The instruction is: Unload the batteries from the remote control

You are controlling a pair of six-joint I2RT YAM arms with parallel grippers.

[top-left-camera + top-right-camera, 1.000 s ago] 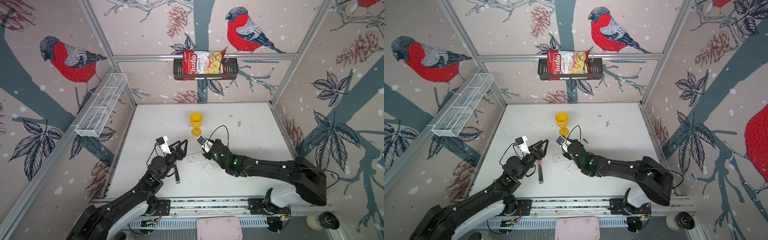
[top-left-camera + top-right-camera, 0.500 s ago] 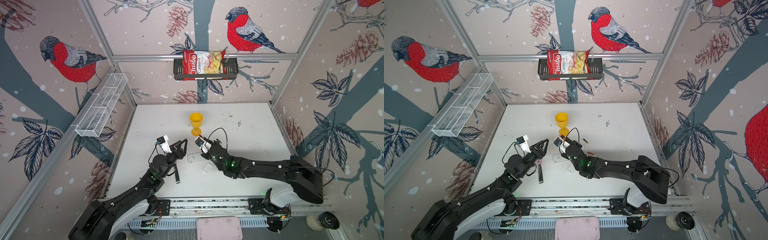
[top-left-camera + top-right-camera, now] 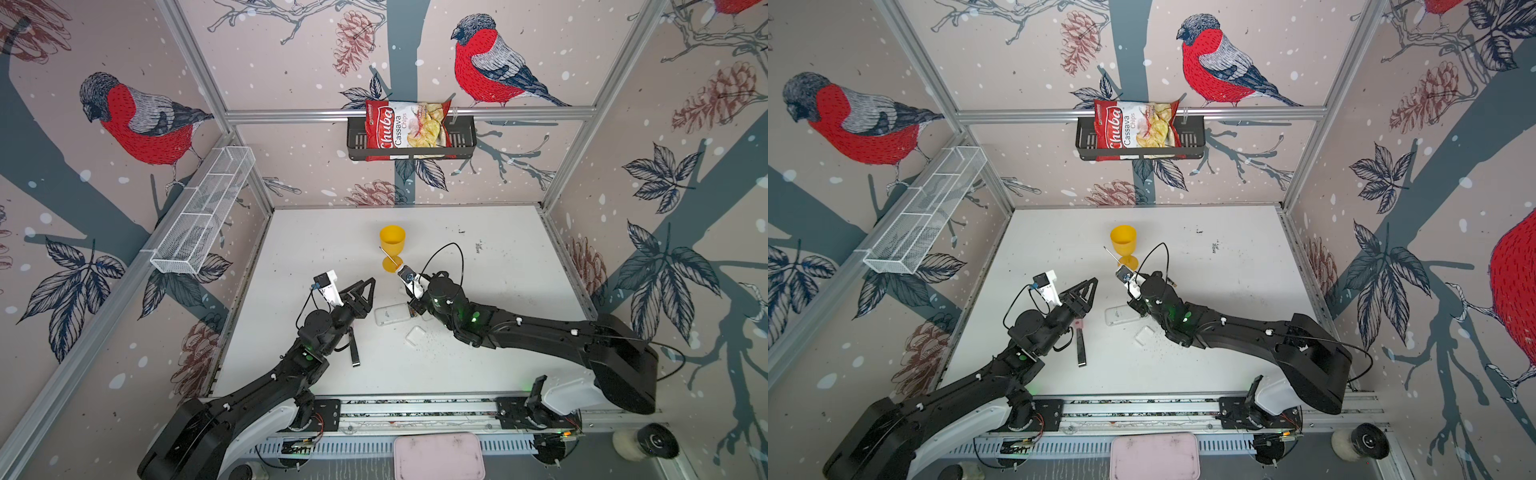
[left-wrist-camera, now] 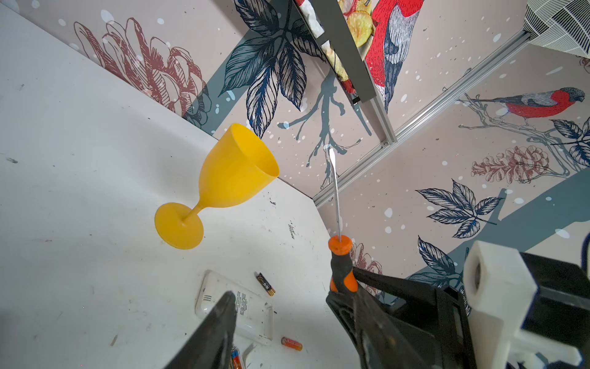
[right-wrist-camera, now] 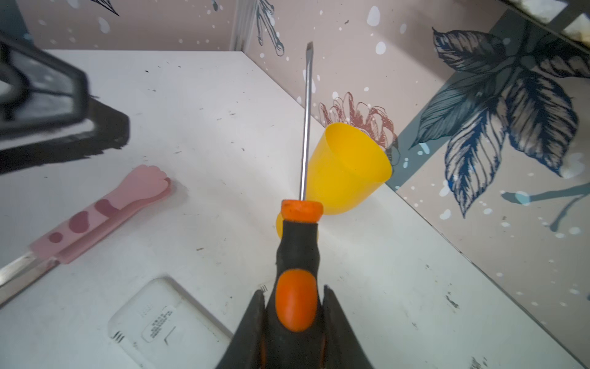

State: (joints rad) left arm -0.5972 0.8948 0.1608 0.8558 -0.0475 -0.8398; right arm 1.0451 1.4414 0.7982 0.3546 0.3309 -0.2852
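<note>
The only writing that reads clearly is on the red and white bag [image 3: 405, 131] in the black basket [image 3: 463, 143] on the back wall: "Chuba Cassava Chips". The white remote [image 3: 392, 313] lies back up on the table [image 3: 519, 257] between the two arms. It carries a small printed label, too fine to read in either wrist view. Its loose white cover [image 3: 415, 336] lies just beside it. The right gripper [image 5: 293, 290] has its jaws clamped on the orange and black handle of a screwdriver [image 5: 297, 249]. The flat-tipped shaft points up and away beside the yellow goblet [image 3: 392, 239], and in the left wrist view it stands apart from the goblet. The left gripper [image 3: 370, 289] hovers near the remote's left end in both top views, jaws well apart with nothing between them. The batteries [image 4: 265, 283] show best in the left wrist view. A black and gold one lies on the table close to the remote, its print unreadable. An orange one [image 4: 291, 343] lies on the table just beside the remote. A third, orange and blue, peeks out by the left gripper's finger [image 4: 220, 326], and I cannot tell whether it sits in the remote. A pair of tongs with pink paw-shaped tips lies flat on the table on the left arm's side.
</note>
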